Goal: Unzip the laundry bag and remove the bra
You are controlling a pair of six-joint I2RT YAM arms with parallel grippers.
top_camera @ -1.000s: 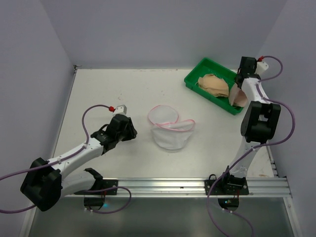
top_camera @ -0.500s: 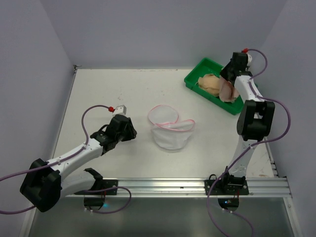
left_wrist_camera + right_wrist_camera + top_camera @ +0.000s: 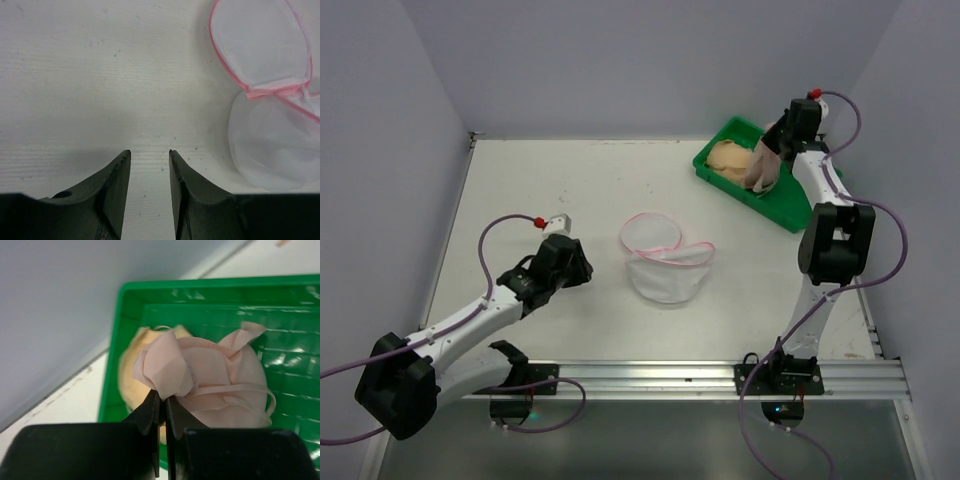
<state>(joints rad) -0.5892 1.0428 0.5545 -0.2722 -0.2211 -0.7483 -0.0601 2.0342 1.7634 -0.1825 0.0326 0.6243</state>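
The laundry bag [image 3: 665, 268], a white mesh pouch with pink zip trim, lies unzipped mid-table with its round flap [image 3: 648, 232] folded back. The left wrist view shows the laundry bag [image 3: 272, 150] at the right edge. My left gripper [image 3: 584, 266] hovers open just left of it over bare table, and nothing lies between the fingers of the left gripper [image 3: 149, 151]. My right gripper [image 3: 770, 152] is shut on a bunched fold of the pale pink bra [image 3: 763, 172]. In the right wrist view the right gripper [image 3: 163, 396] holds the bra [image 3: 220, 380] over the green tray.
The green tray [image 3: 782, 208] sits at the back right corner, close to the walls. A tan garment [image 3: 725, 158] lies inside it, and the right wrist view shows the tan garment [image 3: 129, 375] under the pink bra. The green tray rim [image 3: 120, 315] runs near the wall.
My right arm has carried the bra from the tray's right side leftward and back over the tray's middle. The left arm has shifted only slightly.
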